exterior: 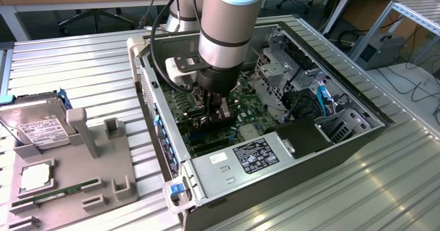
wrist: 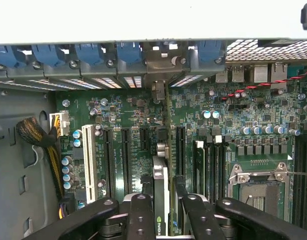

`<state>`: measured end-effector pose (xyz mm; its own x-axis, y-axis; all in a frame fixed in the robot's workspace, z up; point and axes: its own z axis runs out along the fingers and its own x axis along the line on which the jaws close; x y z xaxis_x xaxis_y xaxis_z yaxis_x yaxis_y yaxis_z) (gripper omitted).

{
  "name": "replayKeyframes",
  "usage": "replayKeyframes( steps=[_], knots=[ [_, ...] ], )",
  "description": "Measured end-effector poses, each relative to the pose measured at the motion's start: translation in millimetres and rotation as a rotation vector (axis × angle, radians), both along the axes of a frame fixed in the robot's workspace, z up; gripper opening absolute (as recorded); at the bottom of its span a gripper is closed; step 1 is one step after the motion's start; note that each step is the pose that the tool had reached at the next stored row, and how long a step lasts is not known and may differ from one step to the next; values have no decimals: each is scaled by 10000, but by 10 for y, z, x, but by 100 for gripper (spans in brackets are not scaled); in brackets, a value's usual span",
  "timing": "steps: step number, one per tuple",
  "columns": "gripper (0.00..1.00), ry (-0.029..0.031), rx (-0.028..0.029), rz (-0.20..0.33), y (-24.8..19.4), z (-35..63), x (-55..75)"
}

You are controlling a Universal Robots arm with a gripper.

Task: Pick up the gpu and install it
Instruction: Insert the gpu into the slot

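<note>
Ribbed metal tabletop [exterior: 82, 66] carries an open computer case [exterior: 275, 164] and a grey holder tray [exterior: 103, 179] with a hard drive [exterior: 34, 125]. From outside, the arm reaches down into the case over the motherboard [exterior: 240, 112]. Wrist view adds detail — gripper [wrist: 162, 205] fingers [wrist: 141, 210] clamped on the gpu [wrist: 161, 195], standing edge-on among the motherboard's slots.

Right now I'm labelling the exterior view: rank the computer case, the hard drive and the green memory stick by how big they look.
1. computer case, by far the largest.
2. hard drive.
3. green memory stick, similar in length to the drive but much narrower.
</note>
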<state>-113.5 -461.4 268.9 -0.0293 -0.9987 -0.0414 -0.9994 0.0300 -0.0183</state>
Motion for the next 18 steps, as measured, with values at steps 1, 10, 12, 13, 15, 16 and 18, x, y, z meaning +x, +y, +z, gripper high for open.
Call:
replayKeyframes(
  steps=[1,10,12,13,15,16,18],
  knots=[
    [27,0,0,0,0,0,0],
    [27,0,1,1,13,0,0],
    [27,1,-1,-10,14,-1,0],
    [27,2,-2,-27,14,-1,0],
    [27,1,-2,-76,13,-4,0],
    [27,1,0,-95,13,-5,-1],
    [27,0,0,-97,14,-5,0]
  ],
)
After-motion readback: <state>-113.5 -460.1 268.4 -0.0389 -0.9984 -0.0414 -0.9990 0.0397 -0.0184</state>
